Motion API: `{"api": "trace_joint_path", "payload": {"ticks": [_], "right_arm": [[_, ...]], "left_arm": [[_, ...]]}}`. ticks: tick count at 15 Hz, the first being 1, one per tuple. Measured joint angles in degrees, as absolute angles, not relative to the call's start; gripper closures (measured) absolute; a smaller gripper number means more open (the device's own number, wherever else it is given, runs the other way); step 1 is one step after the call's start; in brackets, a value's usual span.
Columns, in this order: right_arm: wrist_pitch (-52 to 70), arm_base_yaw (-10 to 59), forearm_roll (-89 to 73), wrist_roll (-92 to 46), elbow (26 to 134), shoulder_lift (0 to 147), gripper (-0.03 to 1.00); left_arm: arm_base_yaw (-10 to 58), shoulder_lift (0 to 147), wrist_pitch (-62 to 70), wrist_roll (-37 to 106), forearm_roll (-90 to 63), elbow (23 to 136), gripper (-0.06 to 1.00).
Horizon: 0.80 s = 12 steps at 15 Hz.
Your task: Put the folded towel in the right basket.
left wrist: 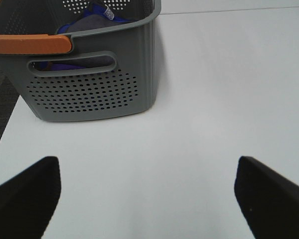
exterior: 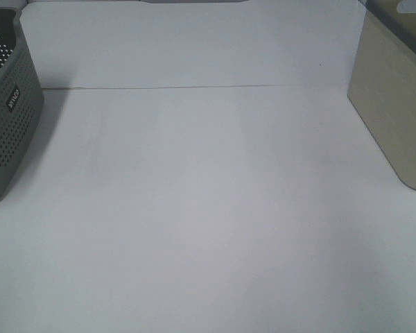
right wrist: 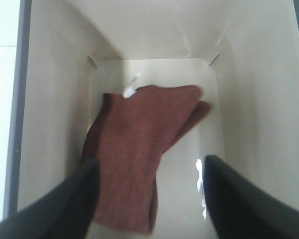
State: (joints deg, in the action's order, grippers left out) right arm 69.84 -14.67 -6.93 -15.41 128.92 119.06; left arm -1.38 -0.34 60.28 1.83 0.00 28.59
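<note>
"Two baskets flank the white tabletop [exterior: 208,208]. Which one matters?" asks Lena.

"The right basket [exterior: 395,118], beige and solid-walled, not the grey perforated basket [exterior: 7,118] opposite," says Tom. "The right wrist view looks down into it. The folded towel [right wrist: 134,164] is inside, low against one wall. It is blurred, so I cannot tell whether it lies flat."

"And the claws?"

"The right claw [right wrist: 150,162] hangs over the towel with its jaws about half open, gripping nothing. The left claw [left wrist: 145,164] is spread wide, empty, above bare tabletop near the grey basket."

"What makes this step go well?"

"I judge the drop is made, or nearly. Lift the right claw straight up, jaws apart, so no finger snags the cloth or knocks the rim."

"Any writing?"

"A small dark label [exterior: 12,98] on the grey basket has pale letters, too small to read. The towel's white tag [right wrist: 131,89] shows no print I can make out."
</note>
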Motion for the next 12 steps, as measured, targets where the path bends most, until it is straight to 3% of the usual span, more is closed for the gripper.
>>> {"api": "trace_joint_path", "payload": {"ticks": [1, 3, 8, 12], "right_arm": [[69.8, -14.7, -6.9, -15.0, 128.9, 119.1, 0.22], [69.8, -14.7, -6.9, -12.0, 128.9, 118.7, 0.11], [69.8, -13.5, -16.2, -8.8, 128.9, 112.5, 0.09], [69.7, -6.1, -14.6, -9.4, 122.9, 104.6, 0.09]], "left_arm": [[-1.4, -0.3, 60.3, 1.8, 0.0, 28.6, 0.06], [-1.4, -0.3, 60.3, 1.8, 0.0, 28.6, 0.06], [-1.4, -0.3, 60.3, 1.8, 0.0, 28.6, 0.06], [-1.4, -0.3, 60.3, 1.8, 0.0, 28.6, 0.06]]}}
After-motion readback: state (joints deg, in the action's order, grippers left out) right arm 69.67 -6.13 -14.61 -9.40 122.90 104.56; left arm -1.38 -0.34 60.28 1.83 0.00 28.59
